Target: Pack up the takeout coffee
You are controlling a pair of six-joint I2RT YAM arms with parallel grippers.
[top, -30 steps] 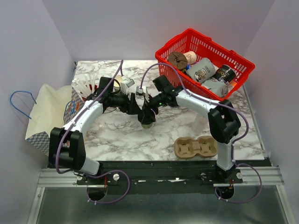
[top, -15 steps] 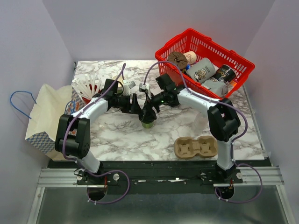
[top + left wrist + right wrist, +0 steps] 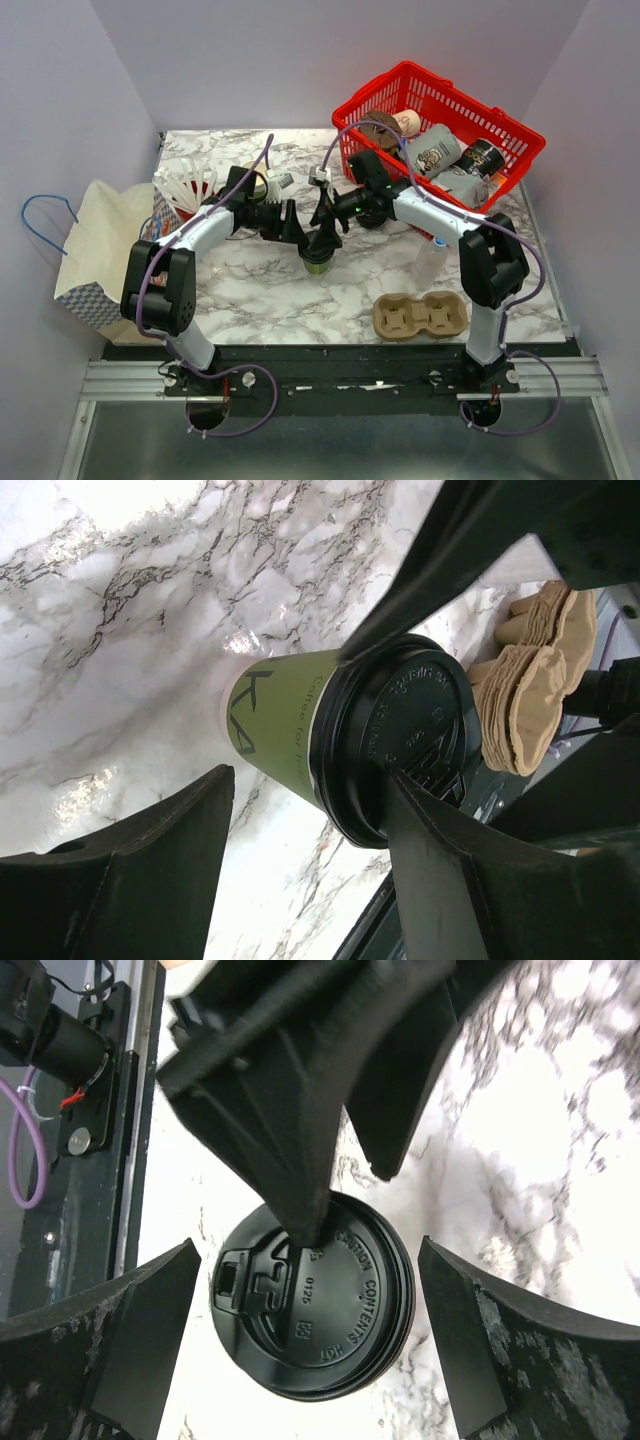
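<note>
The takeout coffee (image 3: 318, 262) stands upright on the marble table, an olive-green paper cup (image 3: 285, 725) with its black lid (image 3: 330, 1310) on. My left gripper (image 3: 298, 232) is open beside the cup. In the left wrist view (image 3: 310, 780) one of its fingers (image 3: 460, 880) rests its tip on the lid top and the other is clear of the cup wall. My right gripper (image 3: 326, 232) is open just above the lid. In the right wrist view (image 3: 310, 1250) its fingers (image 3: 130, 1340) straddle the lid without touching it.
A cardboard cup carrier (image 3: 420, 315) lies near the front, right of the cup, and also shows in the left wrist view (image 3: 535, 670). A red basket (image 3: 500, 175) with several items stands at the back right. A paper bag (image 3: 95, 245) lies at the left edge, with a red cup of white plastic cutlery (image 3: 185, 190) beside it.
The right gripper has risen slightly and is still just above the lid. The left arm's elbow has swung in and its gripper stays at the cup. The cup has not moved.
</note>
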